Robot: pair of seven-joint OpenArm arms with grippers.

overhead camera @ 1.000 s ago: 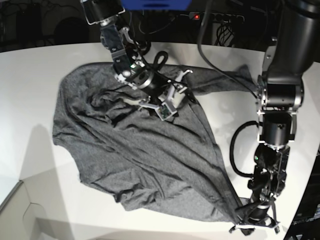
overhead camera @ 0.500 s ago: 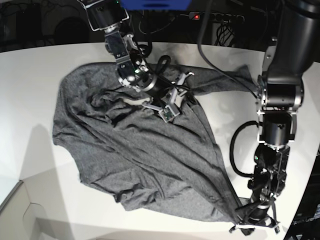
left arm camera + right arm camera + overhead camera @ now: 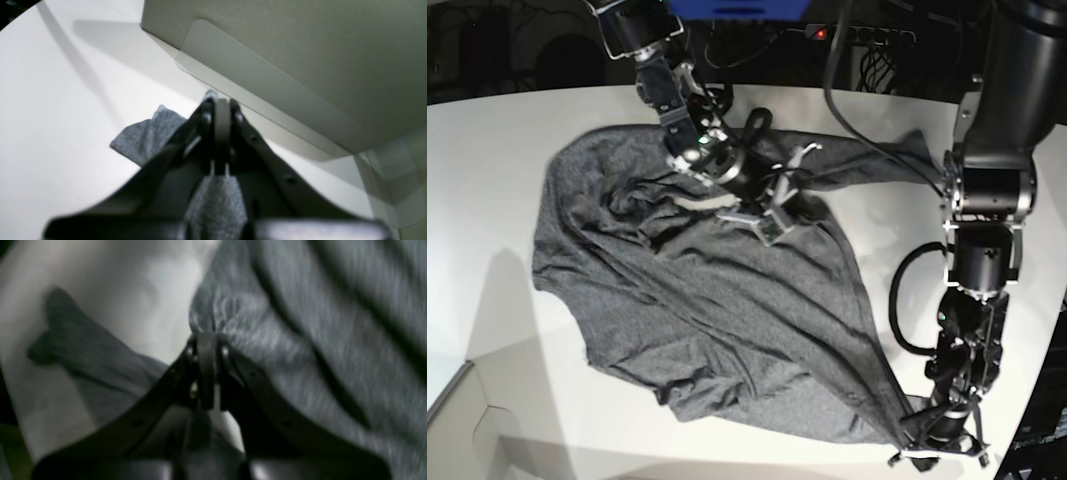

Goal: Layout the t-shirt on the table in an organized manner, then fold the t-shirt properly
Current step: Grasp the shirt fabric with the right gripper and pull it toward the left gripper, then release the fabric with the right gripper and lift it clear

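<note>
- Spread rumpled over the table [image 3: 497, 150]: the t-shirt [image 3: 727, 330], bulk from centre toward 8 o'clock in the base view, one sleeve trailing toward 2 o'clock.
- Clamped tight on a near corner of the t-shirt at 5 o'clock, close to the table's edge: left gripper [image 3: 942, 445]; in the left wrist view, grey knit [image 3: 150, 136] pinched between the closed jaws and poking out beside them. Probably an anchor, so the cloth can be drawn taut.
- Closed at 12 o'clock on a bunched fold near the upper part of the shirt: right gripper [image 3: 779, 215]; in the right wrist view, blurred, jaws [image 3: 206, 350] together with fabric gathered at the tips. Likely gripped to lift and pull away from the anchored corner, flattening the wrinkles.
- No containers in view; nothing held in any.
</note>
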